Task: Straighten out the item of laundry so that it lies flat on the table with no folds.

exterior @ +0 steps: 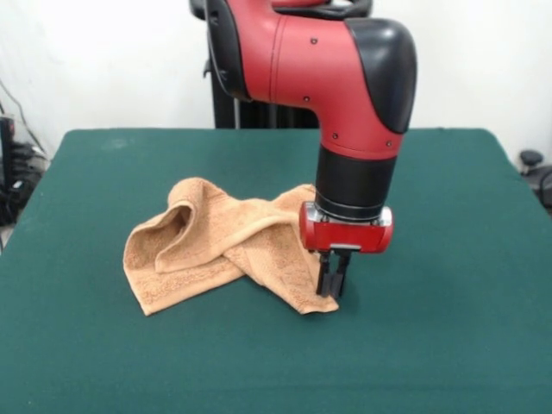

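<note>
The tan-orange towel (228,246) lies crumpled on the dark green table (448,285), a little left of centre, with a raised fold at its left and a flap running down to a corner at the front right. My gripper (332,283) comes straight down at that front-right corner. Its two dark fingers (326,278) stand close together and appear pinched on the towel's edge, just above the table top. The red and black arm hides the towel's far right part.
The robot's black pedestal (226,110) stands at the table's far edge. Cables and dark equipment (10,164) sit off the table at the left, and a black object (536,172) off the right edge.
</note>
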{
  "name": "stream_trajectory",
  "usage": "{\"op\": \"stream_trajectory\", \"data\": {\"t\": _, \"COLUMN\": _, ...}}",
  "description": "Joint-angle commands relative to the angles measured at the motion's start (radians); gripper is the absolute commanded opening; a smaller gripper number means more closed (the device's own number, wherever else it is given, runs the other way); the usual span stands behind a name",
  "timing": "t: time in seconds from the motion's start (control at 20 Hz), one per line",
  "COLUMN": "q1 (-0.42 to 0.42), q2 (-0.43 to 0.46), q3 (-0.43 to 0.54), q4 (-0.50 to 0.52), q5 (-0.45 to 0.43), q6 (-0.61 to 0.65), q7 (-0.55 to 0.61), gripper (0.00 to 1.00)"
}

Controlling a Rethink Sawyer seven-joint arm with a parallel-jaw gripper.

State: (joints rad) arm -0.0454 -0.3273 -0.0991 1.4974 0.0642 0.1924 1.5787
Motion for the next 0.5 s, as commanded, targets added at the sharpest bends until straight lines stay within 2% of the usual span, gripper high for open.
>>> {"op": "stream_trajectory", "data": {"t": 0.05, "q1": -0.023, "q2": -0.002, "q3": 0.130, "q4": 0.115, "q5": -0.028, "q6": -0.033, "q7": 0.151, "gripper": 0.00}}
{"op": "stream_trajectory", "data": {"t": 0.5, "q1": -0.034, "q2": -0.121, "q3": 0.131, "q4": 0.190, "q5": -0.022, "q6": 0.069, "q7": 0.127, "gripper": 0.00}}
